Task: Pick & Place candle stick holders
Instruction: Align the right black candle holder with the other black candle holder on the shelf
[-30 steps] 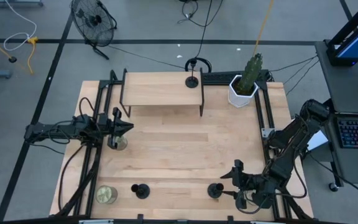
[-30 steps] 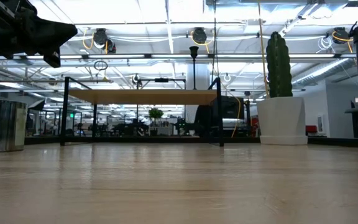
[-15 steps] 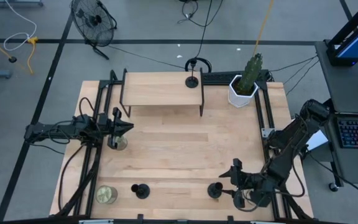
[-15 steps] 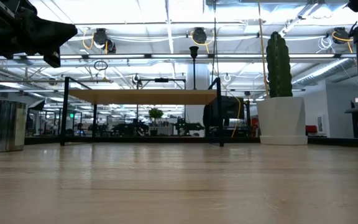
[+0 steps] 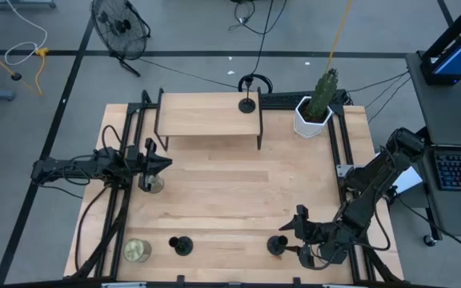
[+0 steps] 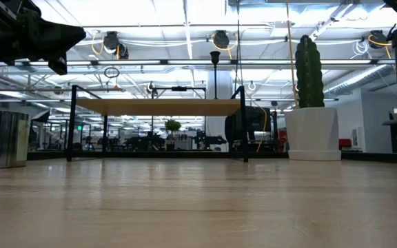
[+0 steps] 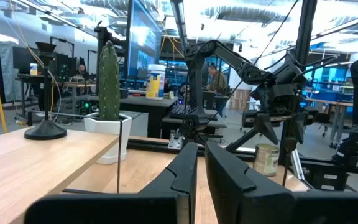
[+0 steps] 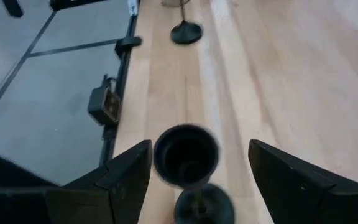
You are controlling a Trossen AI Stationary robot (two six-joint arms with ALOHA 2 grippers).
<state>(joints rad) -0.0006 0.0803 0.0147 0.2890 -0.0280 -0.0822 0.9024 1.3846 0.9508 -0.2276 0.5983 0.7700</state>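
Wooden table [image 5: 230, 188], lower right of the overhead frame: right gripper [image 5: 288, 238] has crept leftward, fingers spread wide and empty, now flanking a candle holder [image 5: 276, 245]. Grasp looks imminent. Left gripper [image 5: 160, 163] waits at mid-left, fingers nearly together, holding nothing.

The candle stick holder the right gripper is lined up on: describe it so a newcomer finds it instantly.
Follow the table's near edge, opposite the raised shelf. Two black holders stand there; take the candle stick holder directly before the open right gripper. The other holder stands beside a glass jar candle.
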